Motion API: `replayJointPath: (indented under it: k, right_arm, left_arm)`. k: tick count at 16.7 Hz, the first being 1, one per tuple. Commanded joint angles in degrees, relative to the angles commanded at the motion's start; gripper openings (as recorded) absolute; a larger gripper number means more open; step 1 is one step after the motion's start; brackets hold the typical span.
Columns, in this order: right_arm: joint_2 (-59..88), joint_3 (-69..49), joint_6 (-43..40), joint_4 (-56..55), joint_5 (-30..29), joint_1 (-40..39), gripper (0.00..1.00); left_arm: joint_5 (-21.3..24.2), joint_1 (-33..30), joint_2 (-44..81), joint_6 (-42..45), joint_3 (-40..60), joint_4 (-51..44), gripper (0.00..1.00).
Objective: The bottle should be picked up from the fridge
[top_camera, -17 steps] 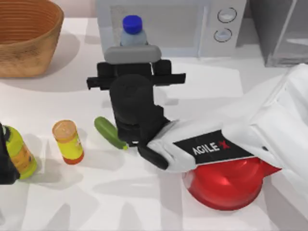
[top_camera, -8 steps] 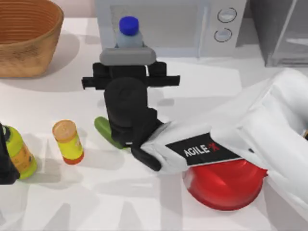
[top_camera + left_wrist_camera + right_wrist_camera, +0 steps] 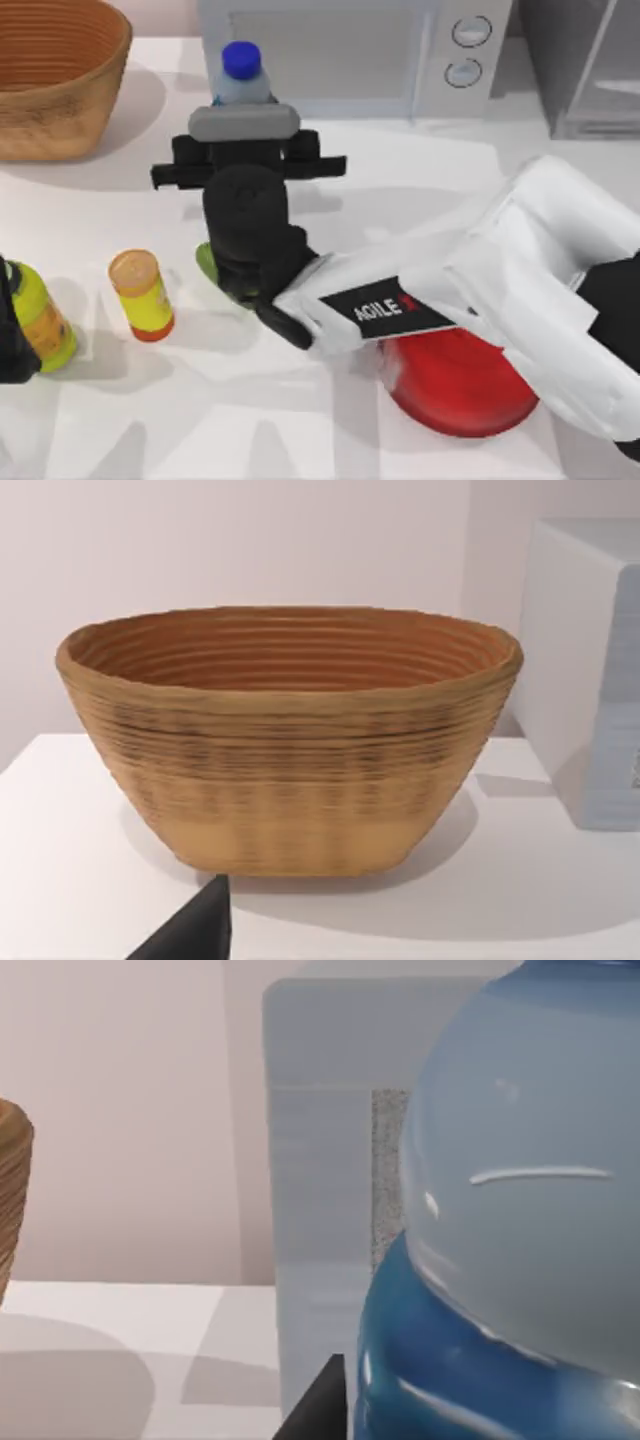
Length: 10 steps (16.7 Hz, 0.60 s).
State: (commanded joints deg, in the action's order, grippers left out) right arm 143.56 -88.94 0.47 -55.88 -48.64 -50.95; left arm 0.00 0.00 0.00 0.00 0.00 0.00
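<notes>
- White table (image 3: 120,400) runs across the scene, with the microwave (image 3: 350,50) at its back edge and the fridge (image 3: 590,70) in the back right corner.
- Right gripper (image 3: 243,115) hangs in front of the microwave's left end, and the bottle (image 3: 240,75) stands up out of it, blue cap on top.
- It seems clamped on the bottle's body, though the fingers are hidden under the wrist; in the right wrist view the bottle (image 3: 520,1220) sits right against the camera.
- Compared with a second ago, gripper and bottle have shifted toward the table's left, farther from the fridge.
- Right arm now hides more of the green cucumber (image 3: 207,262) and red bowl (image 3: 455,385).
- Left gripper (image 3: 12,350) stays parked at the left edge beside the yellow-green bottle (image 3: 40,320), facing the woven basket (image 3: 290,740); whether it is open or closed cannot be made out.
</notes>
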Motion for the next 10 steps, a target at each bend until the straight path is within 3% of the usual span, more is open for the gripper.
replayJointPath:
  k: [9,10]
  right_arm:
    - [3.4,-4.3,-0.6,2.4,-0.2,3.9,0.00]
    - [3.4,-4.3,-0.6,2.4,-0.2,3.9,0.08]
  left_arm:
    - [0.0,0.0,0.0,0.0,0.0,0.0,1.00]
    - [0.0,0.0,0.0,0.0,0.0,0.0,1.00]
